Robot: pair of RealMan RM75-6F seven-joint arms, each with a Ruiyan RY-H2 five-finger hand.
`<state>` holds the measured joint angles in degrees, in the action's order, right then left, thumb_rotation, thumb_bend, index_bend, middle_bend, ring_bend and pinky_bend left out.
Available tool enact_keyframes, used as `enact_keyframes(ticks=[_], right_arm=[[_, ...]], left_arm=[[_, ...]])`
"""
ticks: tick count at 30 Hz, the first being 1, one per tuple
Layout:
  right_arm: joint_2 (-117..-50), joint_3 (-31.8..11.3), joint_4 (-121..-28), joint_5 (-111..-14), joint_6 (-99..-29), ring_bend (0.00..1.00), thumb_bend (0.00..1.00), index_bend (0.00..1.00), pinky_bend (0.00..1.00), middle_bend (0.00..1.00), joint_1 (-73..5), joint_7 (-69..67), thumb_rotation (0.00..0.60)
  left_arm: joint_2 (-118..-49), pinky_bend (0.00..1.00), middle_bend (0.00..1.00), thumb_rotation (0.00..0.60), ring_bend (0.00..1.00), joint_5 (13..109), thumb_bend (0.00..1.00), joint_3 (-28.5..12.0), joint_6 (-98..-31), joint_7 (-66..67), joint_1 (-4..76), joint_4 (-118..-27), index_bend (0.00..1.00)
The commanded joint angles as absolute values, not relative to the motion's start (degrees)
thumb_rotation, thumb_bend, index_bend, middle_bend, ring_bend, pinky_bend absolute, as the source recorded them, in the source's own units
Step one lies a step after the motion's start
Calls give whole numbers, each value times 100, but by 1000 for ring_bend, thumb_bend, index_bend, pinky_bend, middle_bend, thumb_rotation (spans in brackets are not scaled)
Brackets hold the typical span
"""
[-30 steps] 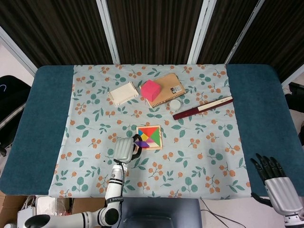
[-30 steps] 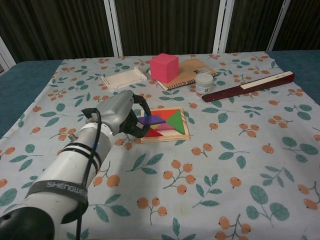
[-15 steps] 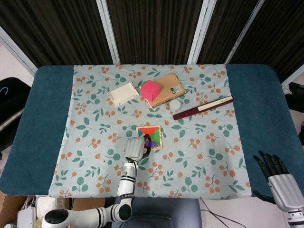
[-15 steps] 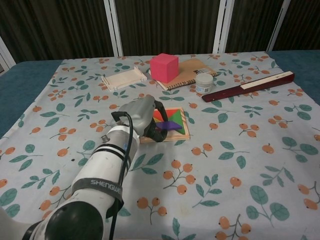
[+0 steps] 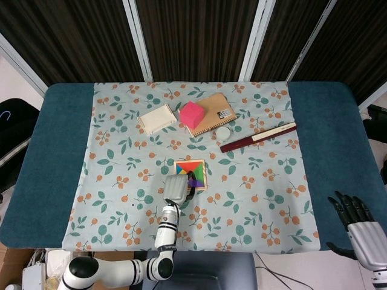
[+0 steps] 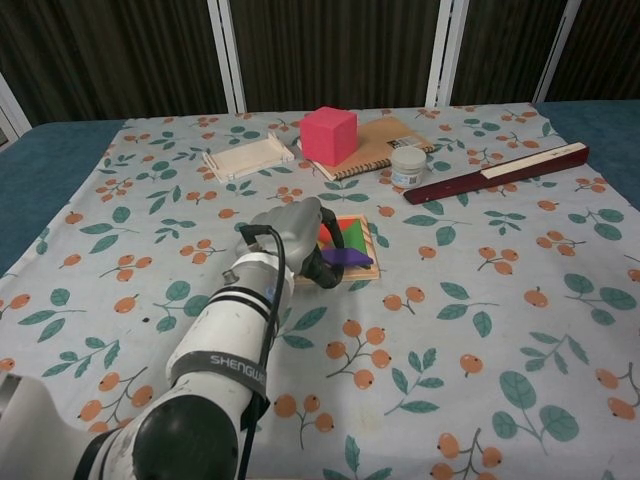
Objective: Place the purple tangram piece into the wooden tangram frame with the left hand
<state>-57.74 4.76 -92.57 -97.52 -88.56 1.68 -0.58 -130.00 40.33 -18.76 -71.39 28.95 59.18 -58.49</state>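
My left hand (image 5: 178,188) (image 6: 292,240) hovers over the near-left part of the wooden tangram frame (image 5: 199,165) (image 6: 366,250), pinching the purple tangram piece (image 5: 195,181) (image 6: 346,256) in its fingertips. The piece is held tilted just above the frame's near side. Red, green, yellow and orange pieces lie in the frame, partly hidden by the hand in the chest view. My right hand (image 5: 363,225) sits off the table's near right corner, fingers spread, holding nothing.
At the back stand a pink cube (image 5: 191,114) on a brown notebook (image 5: 213,112), a cream wooden tray (image 5: 157,118), a small white jar (image 5: 224,132) and a dark red fan box (image 5: 258,136). The floral cloth (image 5: 254,187) covers the table's middle.
My left hand has carried the purple piece rightward, from the frame's left edge to over its near side. The right hand has drifted slightly up and right.
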Motion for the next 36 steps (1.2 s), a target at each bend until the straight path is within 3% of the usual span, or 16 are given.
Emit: enact_keyframes(ticks=[1, 13, 26, 29, 31, 33, 34, 35, 36], right_arm=[[-5764, 479, -9254, -9757, -8867, 0, 121, 0, 0, 0, 174, -72, 600], [-5756, 480, -9238, -9762, -8905, 0, 121, 0, 0, 0, 194, -125, 600], [-5753, 491, -9235, -9794, -8941, 0, 121, 0, 0, 0, 217, -106, 600], [-5770, 495, -9206, -9839, -8993, 0, 122, 0, 0, 0, 236, -60, 600], [-5780, 502, -9202, -9858, -9004, 0, 121, 0, 0, 0, 243, -44, 600], [-5800, 495, -9210, -9862, -9021, 0, 121, 0, 0, 0, 251, -10, 600], [-5814, 492, -9214, -9862, -9022, 0, 121, 0, 0, 0, 252, 16, 600], [-5832, 489, -9221, -9861, -9018, 0, 121, 0, 0, 0, 253, 52, 600], [-5846, 487, -9227, -9862, -9011, 0, 121, 0, 0, 0, 252, 86, 600]], left_arm=[[-13000, 1000, 1000, 600, 1000, 3901, 394, -1774, -7237, 2808, 6048, -5801, 544], [-13000, 1000, 1000, 600, 1000, 3623, 390, -1552, -7323, 2622, 6265, -5683, 316], [-13000, 1000, 1000, 600, 1000, 4051, 388, -1419, -7569, 2443, 6099, -5966, 340], [-12679, 1000, 1000, 600, 1000, 4803, 389, -1044, -7791, 2111, 5805, -6508, 339], [-12096, 1000, 970, 600, 998, 5408, 391, -547, -8093, 1899, 5436, -7338, 320], [-11295, 975, 844, 600, 903, 6013, 392, 128, -8389, 1706, 5020, -8263, 289], [-10936, 860, 701, 600, 749, 6271, 392, 437, -8514, 1633, 4852, -8589, 264], [-10586, 781, 636, 600, 664, 6533, 391, 740, -8621, 1494, 4692, -8869, 253], [-10359, 624, 530, 600, 531, 6702, 392, 933, -8690, 1386, 4588, -9019, 234]])
